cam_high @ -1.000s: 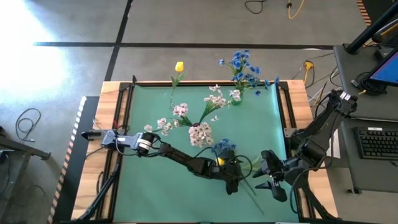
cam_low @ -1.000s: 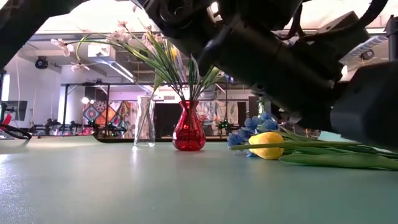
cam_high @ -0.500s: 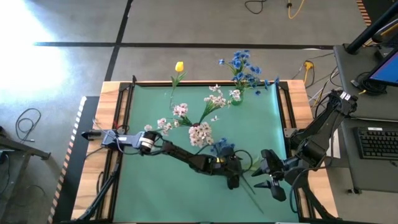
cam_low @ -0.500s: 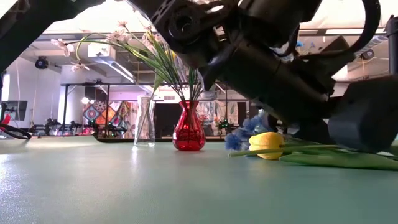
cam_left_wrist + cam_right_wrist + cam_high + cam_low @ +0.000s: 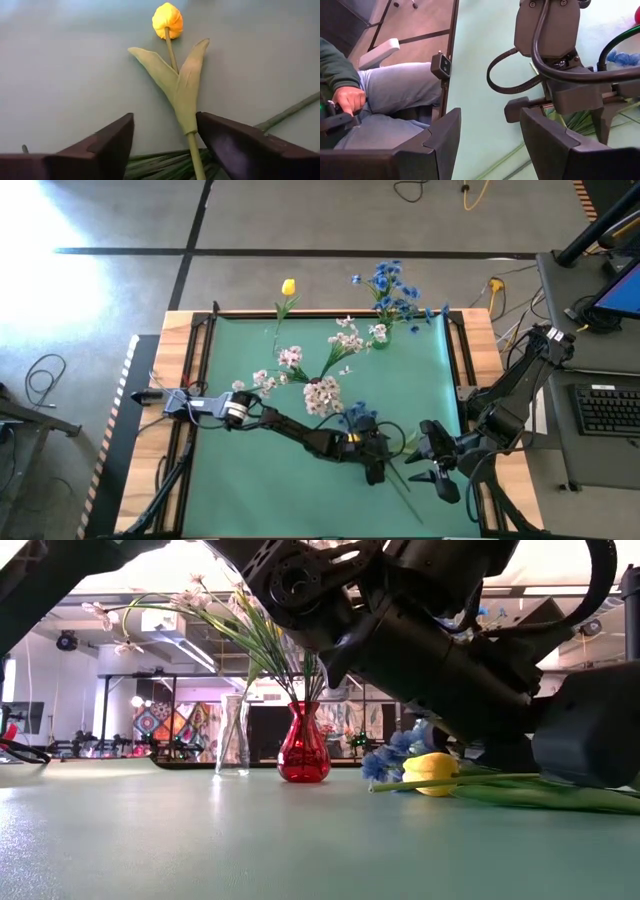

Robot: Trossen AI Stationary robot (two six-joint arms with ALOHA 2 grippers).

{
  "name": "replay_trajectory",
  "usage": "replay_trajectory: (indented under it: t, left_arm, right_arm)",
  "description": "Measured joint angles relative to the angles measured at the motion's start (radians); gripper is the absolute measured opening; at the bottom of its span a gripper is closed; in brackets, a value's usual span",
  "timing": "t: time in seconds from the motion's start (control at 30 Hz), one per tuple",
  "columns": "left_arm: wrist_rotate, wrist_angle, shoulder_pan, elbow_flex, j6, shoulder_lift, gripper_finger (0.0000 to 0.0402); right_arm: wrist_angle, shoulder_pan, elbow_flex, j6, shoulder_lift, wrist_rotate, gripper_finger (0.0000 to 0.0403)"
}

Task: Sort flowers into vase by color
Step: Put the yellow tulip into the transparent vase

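Green matting covers the table [image 5: 230, 480], and at its left edge in the high view the left arm reaches rightward to the lower middle. Left gripper [image 5: 165, 142] sits low over a yellow tulip [image 5: 167, 20] lying flat on the mat, its two dark fingers [image 5: 112, 142] standing apart on either side of the green stem, one finger just beside the leaf; nothing is clamped. Toward the upper middle of the high view, pinkish-white blossoms [image 5: 322, 393] spread from a red vase [image 5: 303, 750], with a clear vase [image 5: 232, 735] just left of it in the low view. Another yellow tulip [image 5: 288, 286] and blue flowers [image 5: 390, 285] stand along the table's far edge. Loose blue flowers [image 5: 395, 752] lie beside the tulip head. At lower right, the right gripper [image 5: 437, 463] hovers with fingers apart, holding nothing.
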Motion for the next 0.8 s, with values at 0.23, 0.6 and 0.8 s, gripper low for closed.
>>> replay_trajectory:
  t: [0.23, 0.6, 0.8]
  left_arm:
    - [0.0, 0.0, 0.0, 0.0, 0.0, 0.0, 0.0133]
    - [-0.024, 0.0, -0.002, 0.0, -0.007, -0.003, 0.0007]
    - [-0.028, -0.023, -0.021, -0.001, 0.027, -0.045, 0.0001]
  right_arm:
    - [0.001, 0.0, 0.0, 0.0, 0.0, 0.001, 0.0196]
    - [0.007, 0.0, 0.0, -0.032, 0.0, 0.01, 0.0196]
    - [0.01, 0.01, 0.0, -0.068, 0.0, 0.072, 0.0196]
